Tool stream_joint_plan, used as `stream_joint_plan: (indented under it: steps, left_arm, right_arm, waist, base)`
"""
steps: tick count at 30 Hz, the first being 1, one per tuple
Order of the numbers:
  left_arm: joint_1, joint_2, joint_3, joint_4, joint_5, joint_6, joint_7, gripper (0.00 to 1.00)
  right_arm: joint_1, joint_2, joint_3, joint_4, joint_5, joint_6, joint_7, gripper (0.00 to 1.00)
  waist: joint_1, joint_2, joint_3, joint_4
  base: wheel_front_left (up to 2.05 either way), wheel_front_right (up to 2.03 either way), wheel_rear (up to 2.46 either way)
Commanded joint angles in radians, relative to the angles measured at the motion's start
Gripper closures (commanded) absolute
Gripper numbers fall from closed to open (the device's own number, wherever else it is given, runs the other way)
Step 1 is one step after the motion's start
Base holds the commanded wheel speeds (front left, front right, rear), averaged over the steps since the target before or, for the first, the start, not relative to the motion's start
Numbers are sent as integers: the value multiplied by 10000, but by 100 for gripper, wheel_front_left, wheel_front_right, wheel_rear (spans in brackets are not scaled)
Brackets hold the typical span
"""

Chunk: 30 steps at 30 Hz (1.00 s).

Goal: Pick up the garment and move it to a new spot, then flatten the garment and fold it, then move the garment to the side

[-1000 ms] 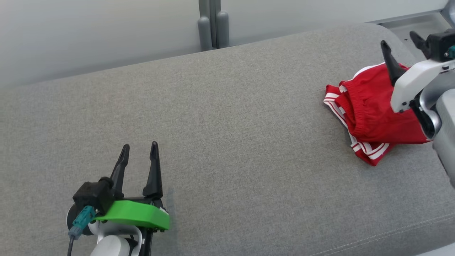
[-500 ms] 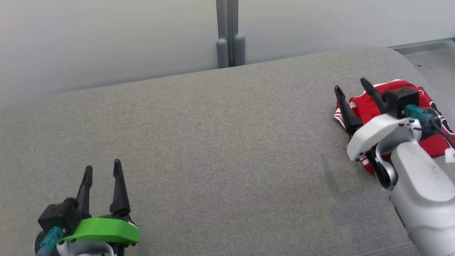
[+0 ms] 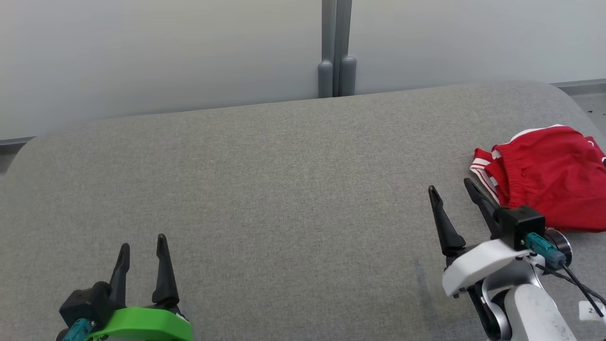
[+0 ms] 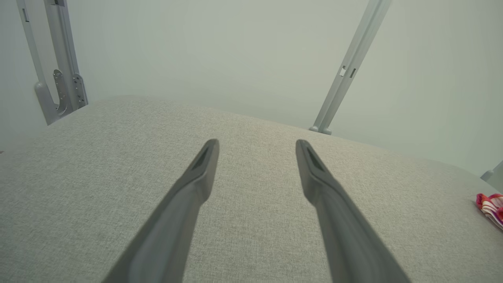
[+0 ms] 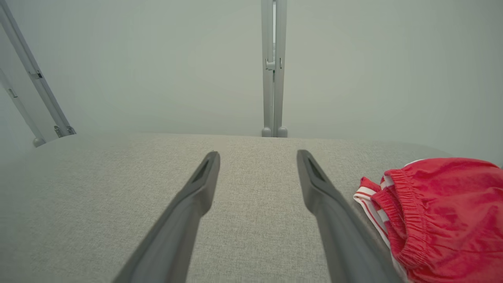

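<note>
Over on the far right of the grey upholstered cushion [image 3: 284, 189], the red shorts [image 3: 549, 184] are lying in a folded bundle. Their gathered elastic waistband is facing the middle of the cushion, and white-striped hems are poking out at the bundle's left edge.

The right gripper [image 3: 450, 185] is hanging just beside that striped edge, on the side nearer the robot. Its two dark fingers are standing wide apart and are gripping nothing. From the right wrist view, the shorts are sitting directly to the outside of the right-hand finger, with only bare fabric showing between the fingers. Whether that finger is brushing the hem cannot be told.

The left gripper [image 3: 143, 241] is hovering at the lower left of the head view, well apart from the shorts. It is carrying a bright green mount [image 3: 142, 327] behind its fingers. Its jaws are likewise standing released and empty over bare cushion.

Beyond the cushion's far edge, a grey double post [image 3: 336, 47] is rising against a pale wall [image 3: 142, 57].
</note>
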Motion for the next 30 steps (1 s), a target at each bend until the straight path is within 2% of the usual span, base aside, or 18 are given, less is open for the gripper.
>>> stream_joint_plan:
  steps: [1,4,8,30]
  left_arm:
    - [163,-1,-46,7,27,-12,-7,0]
    - [154,30,-174,53,152,-1,25,0]
    - [140,15,-275,74,137,-72,17,0]
    - [-197,-79,-266,105,135,-335,-72,0]
  right_arm:
    - [386,84,-174,-404,-159,-5,108,0]
    - [1106,259,-450,-1338,-302,-3,375,0]
    - [1418,272,-272,-1746,91,-3,521,0]
    - [1626,277,-400,-2050,306,-3,820,0]
  waist:
    - [0,0,-13,93]
    - [0,0,-18,179]
    - [0,0,2,174]
    - [0,0,-48,133]
  base:
    - [0,0,0]
    - [0,0,0]
    - [0,0,0]
    - [0,0,0]
